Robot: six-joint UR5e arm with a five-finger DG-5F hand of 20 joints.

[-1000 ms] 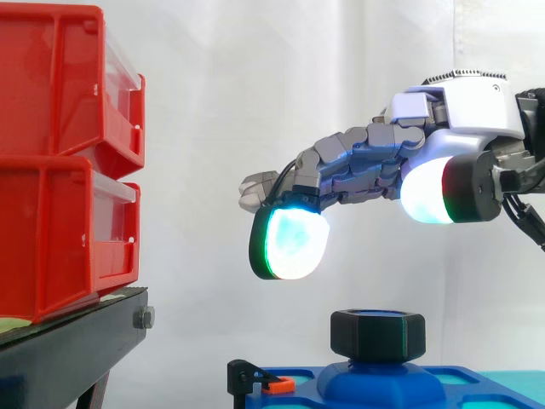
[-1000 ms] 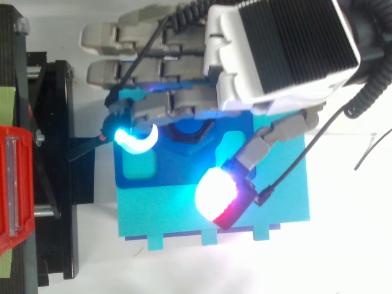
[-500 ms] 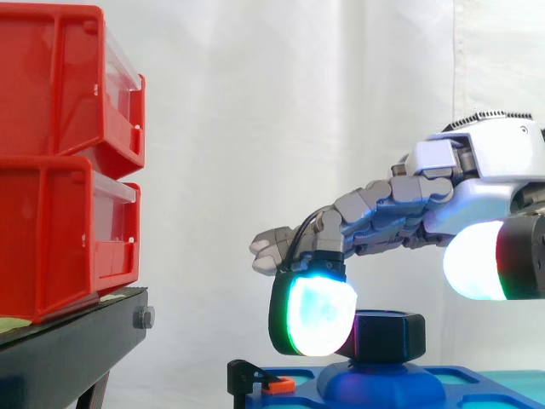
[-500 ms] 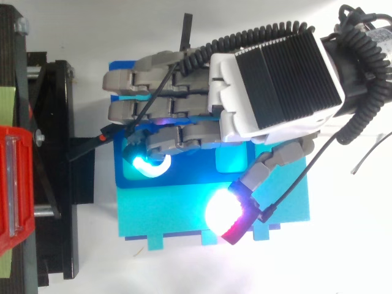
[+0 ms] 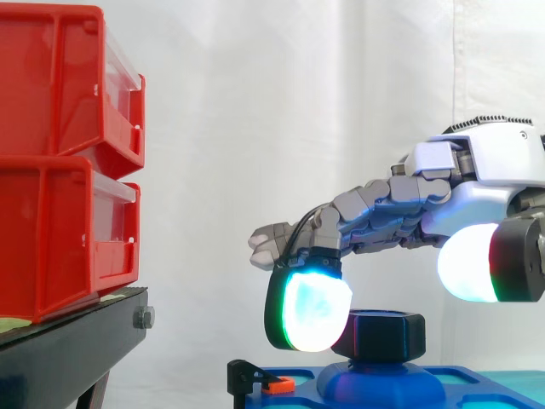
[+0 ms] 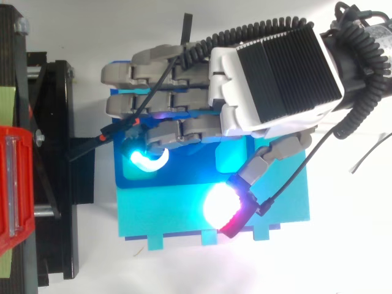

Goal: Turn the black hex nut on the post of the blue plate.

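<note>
The step in hand looks like the approach to a grip, with no turning begun. The hand [image 5: 409,204] reaches in from the right over the plate, fingers spread and only loosely bent, holding nothing. One finger pad [image 5: 311,311] hangs at the nut's left side; whether it touches I cannot tell. The thumb pad [image 5: 468,264] sits up and to the right, apart from the nut. The nut [image 5: 383,335] stands on the post [image 5: 379,383]. Next, I judge, the thumb must come down against the nut's right side, opposite that finger, before the wrist twists; a one-sided push would likely slip off.

A white curtain [image 5: 255,102] closes the back. Red bins [image 5: 60,162] stack on a black stand [image 5: 68,349] at the left. The plate [image 6: 177,174] lies just beside the stand.
</note>
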